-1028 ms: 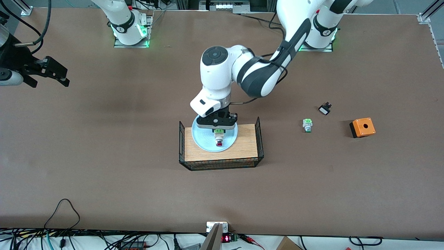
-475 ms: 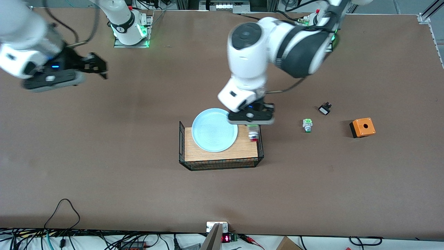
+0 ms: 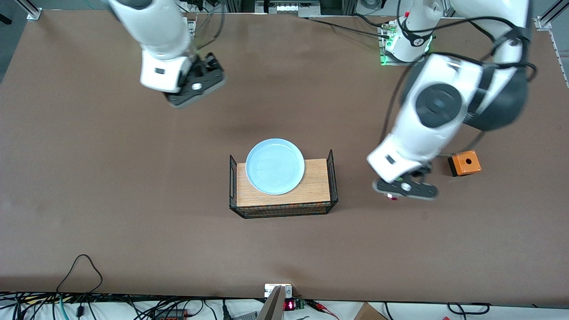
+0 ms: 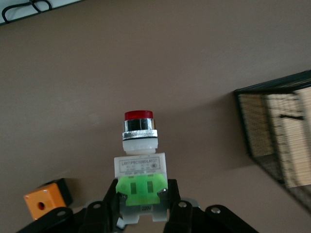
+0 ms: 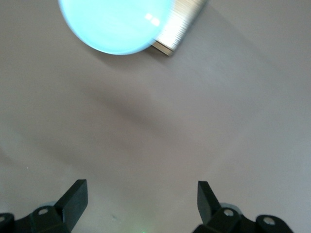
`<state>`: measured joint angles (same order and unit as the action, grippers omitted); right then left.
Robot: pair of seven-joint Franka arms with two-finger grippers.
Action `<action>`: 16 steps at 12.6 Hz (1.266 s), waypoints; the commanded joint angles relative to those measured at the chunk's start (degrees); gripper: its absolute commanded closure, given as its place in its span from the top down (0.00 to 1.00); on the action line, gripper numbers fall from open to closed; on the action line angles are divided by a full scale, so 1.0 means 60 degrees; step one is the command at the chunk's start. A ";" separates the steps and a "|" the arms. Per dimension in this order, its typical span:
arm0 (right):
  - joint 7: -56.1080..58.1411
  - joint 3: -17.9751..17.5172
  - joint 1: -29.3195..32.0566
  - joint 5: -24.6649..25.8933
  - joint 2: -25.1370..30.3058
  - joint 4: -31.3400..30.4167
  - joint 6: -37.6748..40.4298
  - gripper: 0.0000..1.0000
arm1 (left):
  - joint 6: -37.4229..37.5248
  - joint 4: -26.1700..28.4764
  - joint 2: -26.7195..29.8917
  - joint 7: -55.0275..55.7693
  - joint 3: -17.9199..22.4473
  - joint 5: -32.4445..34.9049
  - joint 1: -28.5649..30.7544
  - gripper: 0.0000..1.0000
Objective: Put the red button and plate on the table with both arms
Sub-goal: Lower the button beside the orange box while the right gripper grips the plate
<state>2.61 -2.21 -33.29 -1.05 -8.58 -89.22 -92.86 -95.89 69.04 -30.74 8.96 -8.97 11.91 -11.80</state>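
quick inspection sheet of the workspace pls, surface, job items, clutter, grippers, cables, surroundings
surface: brown table, matte, bare over most of it
job's things: red button held in the left gripper, up over the table beside the rack; plate lies on the rack
clutter: orange box toward the left arm's end
grippers: left gripper shut on the button; right gripper open, empty, over bare table toward the right arm's end
cables: bundle along the table edge nearest the front camera
surroundings: metal frame posts at the table's far corners
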 commanded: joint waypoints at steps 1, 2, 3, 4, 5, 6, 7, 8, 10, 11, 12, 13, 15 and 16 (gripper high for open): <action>0.1317 0.0149 -0.0997 0.0276 -0.0809 0.0148 -0.1320 1.00 | -0.0481 0.1073 0.0230 -0.1680 -0.0146 -0.0228 0.1274 0.24; 0.1642 0.0149 -0.1290 0.0655 -0.1131 0.0148 -0.1964 1.00 | -0.0758 0.1453 0.0230 -0.2119 -0.0146 -0.0228 0.1728 0.25; 0.1790 0.0149 -0.1511 0.0934 -0.1482 0.0148 -0.2536 1.00 | -0.1095 0.1849 0.0245 -0.2457 -0.0146 -0.0228 0.2125 0.25; 0.1907 0.0149 -0.1556 0.0966 -0.1892 0.0148 -0.3034 1.00 | -0.1562 0.2331 0.0332 -0.2895 -0.0146 -0.0213 0.2578 0.25; 0.1967 0.0149 -0.1687 0.0996 -0.2229 0.0133 -0.3721 1.00 | -0.2190 0.2959 0.0579 -0.3320 -0.0146 -0.0213 0.2829 0.25; 0.2025 0.0149 -0.1892 0.1097 -0.2581 0.0133 -0.4337 1.00 | -0.2806 0.3705 0.0828 -0.3411 -0.0146 -0.0227 0.2904 0.25; 0.2011 0.0149 -0.2010 0.1316 -0.2860 0.0133 -0.4865 1.00 | -0.3479 0.4525 0.1048 -0.3412 -0.0146 -0.0228 0.3180 0.25; 0.2011 0.0149 -0.2040 0.1507 -0.3124 0.0133 -0.5248 1.00 | -0.4283 0.5258 0.1138 -0.3427 -0.0146 -0.0228 0.3357 0.25; 0.2011 0.0149 -0.2128 0.1815 -0.3505 0.0133 -0.5791 1.00 | -0.5866 0.6432 0.1109 -0.3456 -0.0146 -0.0228 0.3825 0.25; 0.2011 0.0149 -0.2143 0.1932 -0.3638 0.0133 -0.5953 1.00 | -0.6628 0.6989 0.1095 -0.3456 -0.0146 -0.0228 0.3915 0.24; 0.1997 0.0149 -0.2128 0.2093 -0.3740 0.0133 -0.6027 1.00 | -0.7389 0.7429 0.1051 -0.3456 -0.0146 -0.0228 0.4075 0.24; 0.1982 0.0149 -0.2143 0.2240 -0.3814 0.0133 -0.6042 0.99 | -0.8253 0.7869 0.0949 -0.3456 -0.0132 -0.0228 0.4164 0.24; 0.1938 0.0149 -0.2201 0.2547 -0.3873 0.0133 -0.6042 0.84 | -0.9414 0.8384 0.0671 -0.3456 -0.0132 -0.0228 0.4369 0.24; 0.1923 0.0149 -0.2201 0.2708 -0.3917 0.0133 -0.6057 0.75 | -0.9650 0.8429 0.0525 -0.3456 -0.0132 -0.0213 0.4413 0.25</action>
<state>13.82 -2.07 -45.52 13.40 -31.39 -89.33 -128.95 -150.55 117.61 -27.75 -10.47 -9.06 11.41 13.43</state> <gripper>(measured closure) 0.066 0.586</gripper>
